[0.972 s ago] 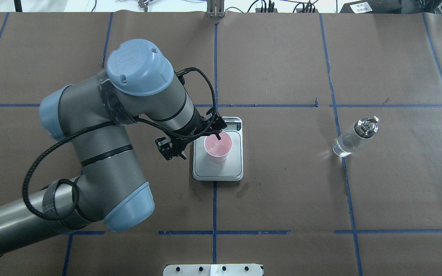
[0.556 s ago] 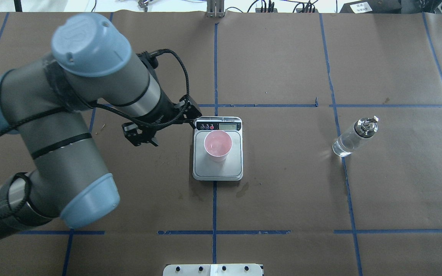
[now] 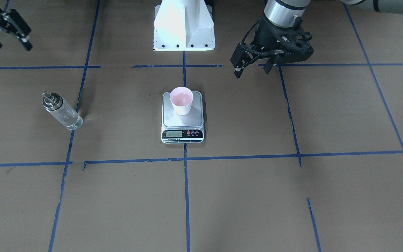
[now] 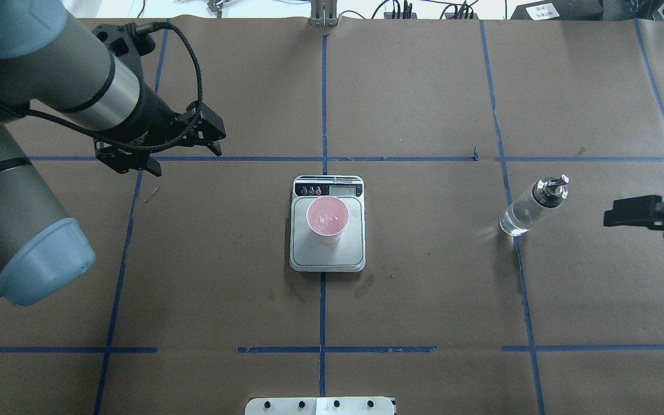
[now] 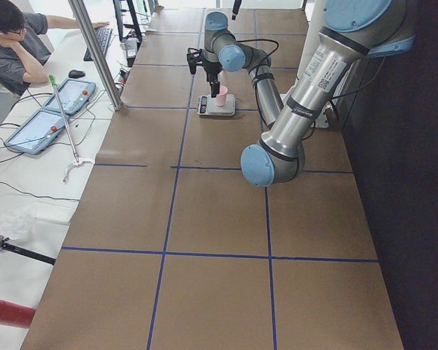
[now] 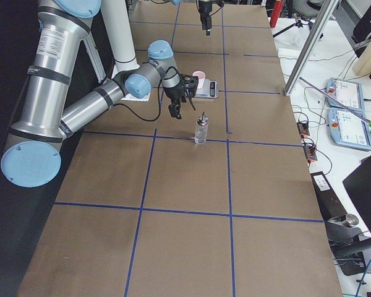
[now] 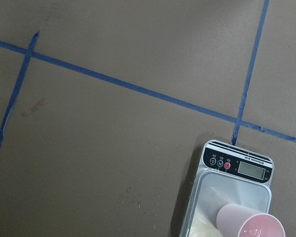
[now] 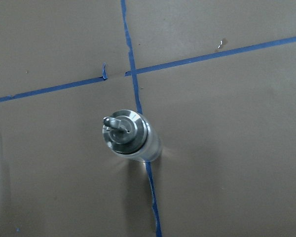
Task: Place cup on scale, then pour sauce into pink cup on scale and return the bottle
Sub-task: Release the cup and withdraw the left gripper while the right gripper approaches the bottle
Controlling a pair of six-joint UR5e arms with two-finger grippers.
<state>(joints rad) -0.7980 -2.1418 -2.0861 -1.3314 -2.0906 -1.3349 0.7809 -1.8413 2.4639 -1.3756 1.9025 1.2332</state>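
The pink cup (image 4: 327, 219) stands upright on the scale (image 4: 327, 257) at the table's middle, free of any gripper. My left gripper (image 4: 185, 161) hovers open and empty, well to the left of the scale and a little farther back. Its wrist view shows the cup (image 7: 249, 224) and the scale (image 7: 237, 170) at the lower right. The glass bottle (image 4: 531, 206) with its silver cap stands upright to the right, clear sauce in its lower part. My right gripper (image 3: 11, 44) is open and empty, apart from the bottle (image 3: 61, 112). Its wrist camera looks down on the bottle (image 8: 129, 136).
Brown paper with blue tape lines covers the table. The white robot base (image 3: 184, 28) sits at the near edge behind the scale. In the side view a person (image 5: 14, 44) sits at a desk with tablets beyond the table's far side.
The left arm has drawn away from the cup, up and to the left, with its gripper open. The cup stays on the scale. The right gripper has come in at the right edge near the bottle.
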